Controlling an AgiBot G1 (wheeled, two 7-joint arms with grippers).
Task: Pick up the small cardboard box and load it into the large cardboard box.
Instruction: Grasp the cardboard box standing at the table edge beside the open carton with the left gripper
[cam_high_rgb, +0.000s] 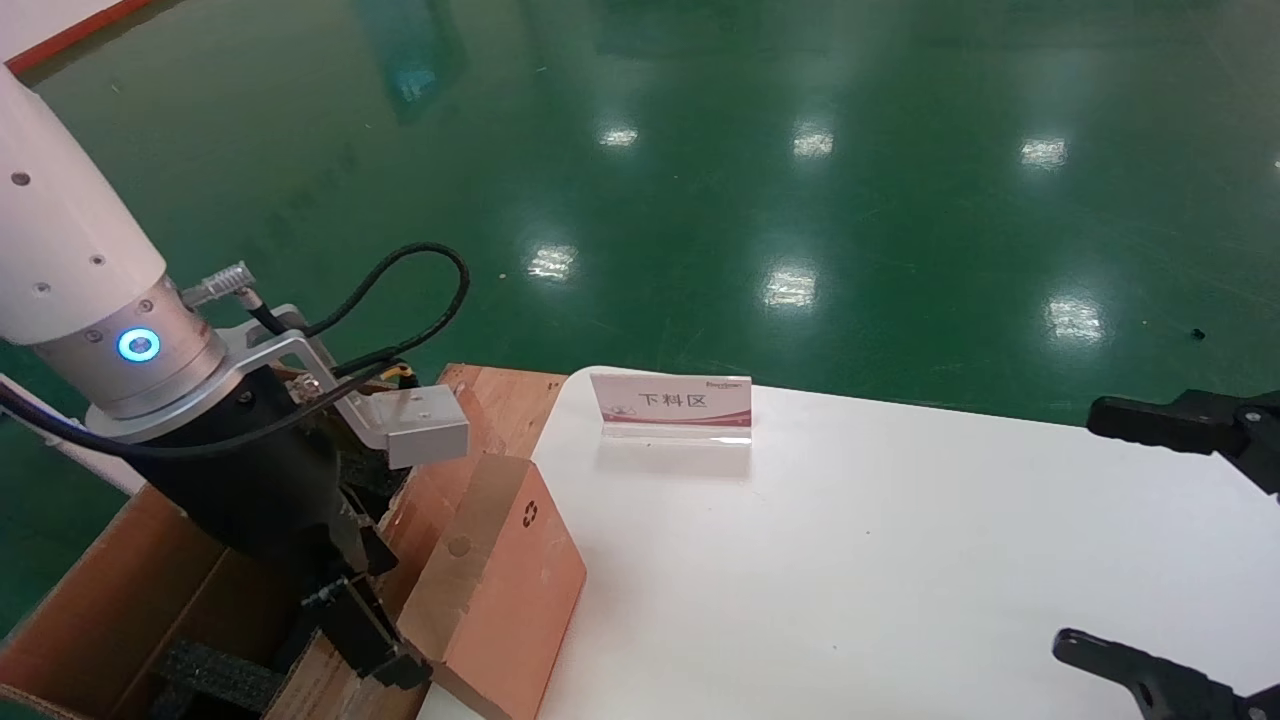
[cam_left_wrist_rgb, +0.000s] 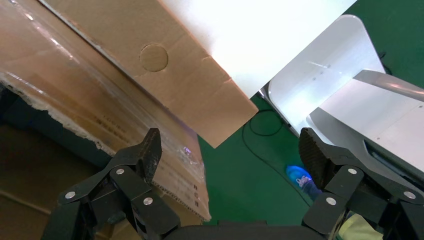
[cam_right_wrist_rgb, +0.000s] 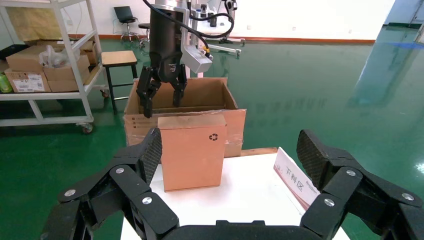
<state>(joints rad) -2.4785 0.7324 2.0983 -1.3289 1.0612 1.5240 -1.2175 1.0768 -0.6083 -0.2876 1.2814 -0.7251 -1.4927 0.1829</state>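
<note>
The small cardboard box (cam_high_rgb: 497, 590) stands upright on the white table (cam_high_rgb: 900, 560) at its left edge, recycling mark on its broad face; it also shows in the right wrist view (cam_right_wrist_rgb: 192, 150). The large cardboard box (cam_high_rgb: 110, 600) sits left of the table, rising above its top, with black foam (cam_high_rgb: 215, 675) inside. My left gripper (cam_high_rgb: 372, 615) is open and empty, over the carton's near wall, just beside the small box. In the left wrist view its open gripper (cam_left_wrist_rgb: 230, 150) frames the small box's tan edge (cam_left_wrist_rgb: 190, 75) and the carton's taped side (cam_left_wrist_rgb: 100, 130). My right gripper (cam_high_rgb: 1080, 528) is open and empty at the table's right.
A white and red sign (cam_high_rgb: 672, 405) stands at the table's far edge. In the right wrist view a shelf trolley (cam_right_wrist_rgb: 45, 65) with boxes and a stool (cam_right_wrist_rgb: 119, 59) stand behind the carton (cam_right_wrist_rgb: 200, 100). Green floor lies all round.
</note>
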